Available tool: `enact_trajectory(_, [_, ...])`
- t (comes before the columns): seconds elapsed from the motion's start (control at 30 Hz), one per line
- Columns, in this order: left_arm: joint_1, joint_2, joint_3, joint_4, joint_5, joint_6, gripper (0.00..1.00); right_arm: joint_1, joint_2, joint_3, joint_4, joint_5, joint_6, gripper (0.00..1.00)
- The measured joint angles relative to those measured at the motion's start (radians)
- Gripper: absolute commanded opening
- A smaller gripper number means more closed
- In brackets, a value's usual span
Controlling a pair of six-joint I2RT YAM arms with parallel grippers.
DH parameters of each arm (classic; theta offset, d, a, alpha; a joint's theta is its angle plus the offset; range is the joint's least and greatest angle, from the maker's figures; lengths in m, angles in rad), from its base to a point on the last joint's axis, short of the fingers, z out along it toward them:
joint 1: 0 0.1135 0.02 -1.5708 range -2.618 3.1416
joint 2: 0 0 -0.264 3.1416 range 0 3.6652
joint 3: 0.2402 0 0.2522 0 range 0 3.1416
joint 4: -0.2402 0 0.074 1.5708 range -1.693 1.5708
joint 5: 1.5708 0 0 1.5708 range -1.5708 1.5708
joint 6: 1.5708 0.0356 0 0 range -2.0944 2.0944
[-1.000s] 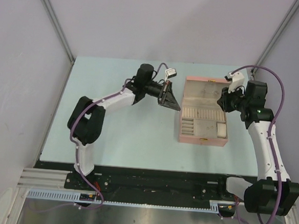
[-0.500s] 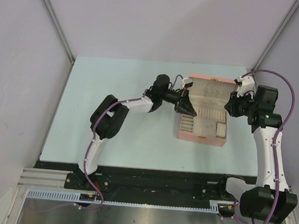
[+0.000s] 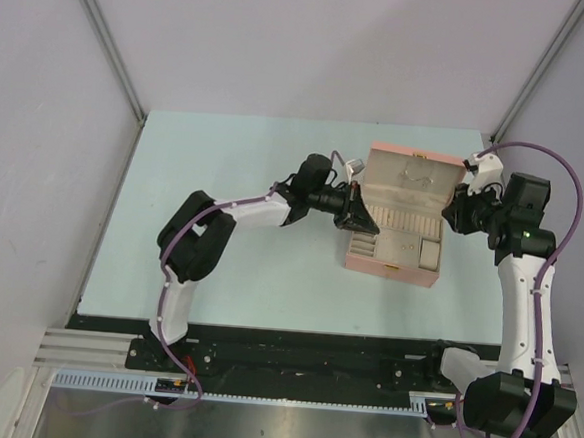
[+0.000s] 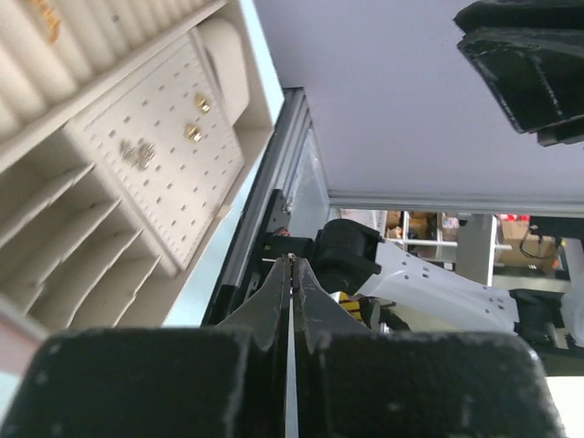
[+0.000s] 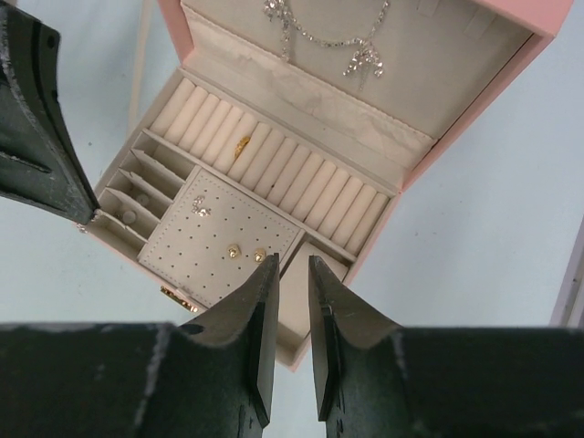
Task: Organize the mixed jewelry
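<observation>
The pink box (image 3: 388, 273) lies open at mid-table, and the mixed jewelry sits inside it. In the right wrist view two gold studs (image 5: 235, 250) and a sparkly piece (image 5: 199, 210) sit on the perforated pad. A gold ring (image 5: 242, 144) is tucked in the ring rolls, and a silver necklace (image 5: 328, 32) hangs in the lid. My left gripper (image 3: 364, 222) is shut on a small sparkly piece, hovering above the box's left part. My right gripper (image 3: 453, 212) hovers over the box's right side. Its jaws stand slightly apart with nothing between them.
Small pale beads (image 5: 128, 216) rest in the narrow slots at the box's left. A gold clasp (image 5: 178, 299) marks its front wall. The table's near edge with the black rail (image 3: 293, 344) runs in front, and grey walls enclose the other sides.
My left arm moved slightly right and down over the box's left part. My right gripper drew back toward the right. The box turned slightly and its lid tilted up.
</observation>
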Motion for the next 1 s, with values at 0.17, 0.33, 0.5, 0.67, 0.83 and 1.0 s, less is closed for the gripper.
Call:
enact_trajectory(0.17, [0.0,-0.118,-0.141,-0.028,-0.104,0.061,0.0,-0.002,-0.002,-0.024,0.001,-0.015,0.002,0.24])
enact_trajectory(0.33, [-0.008,-0.22,-0.236,-0.02,-0.204,0.069,0.0,-0.002,-0.002,-0.032,0.005,-0.025,0.01,0.24])
enact_trajectory(0.5, [-0.032,-0.257,-0.265,-0.036,-0.281,0.076,0.0,-0.002,-0.002,-0.032,0.008,-0.024,0.011,0.24])
enact_trajectory(0.67, [-0.042,-0.259,-0.19,-0.193,-0.34,0.144,0.01,-0.002,-0.002,-0.032,0.008,-0.024,0.011,0.24])
enact_trajectory(0.83, [-0.044,-0.259,-0.035,-0.337,-0.393,0.237,0.0,-0.002,-0.002,-0.032,0.008,-0.016,0.007,0.25])
enact_trajectory(1.0, [-0.044,-0.26,0.056,-0.493,-0.455,0.333,0.0,-0.002,0.001,-0.032,0.008,-0.018,0.007,0.24])
